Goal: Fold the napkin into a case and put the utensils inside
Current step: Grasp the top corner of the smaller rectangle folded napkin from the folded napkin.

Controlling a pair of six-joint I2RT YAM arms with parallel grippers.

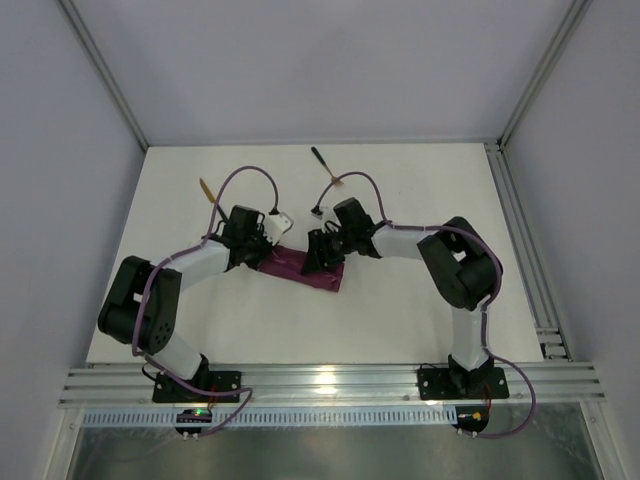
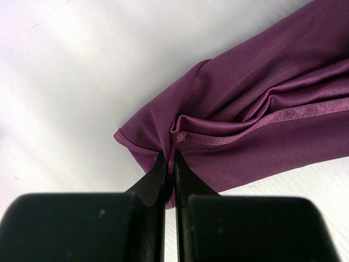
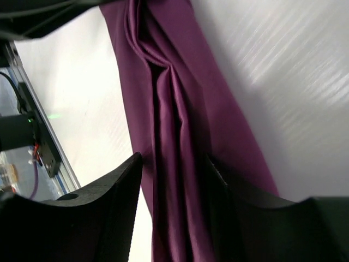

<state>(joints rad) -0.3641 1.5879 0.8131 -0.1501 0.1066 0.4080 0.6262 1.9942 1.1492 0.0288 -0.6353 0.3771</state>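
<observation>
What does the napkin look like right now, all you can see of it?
The napkin is a plain magenta-purple cloth, soft and finely woven, with a stitched hem. It lies on the white table, folded into a long narrow strip, with loose layers wrinkling along its middle. The left end effector is shut on the hem at one end. The right end effector is open, straddling the strip near the other end.

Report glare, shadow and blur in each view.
Top external: bright glare spots on the near rail. Left wrist: napkin weave sharp, left gripper fingers black and soft-edged. Right wrist: streaky sheen on the table, folds deeply shadowed.
</observation>
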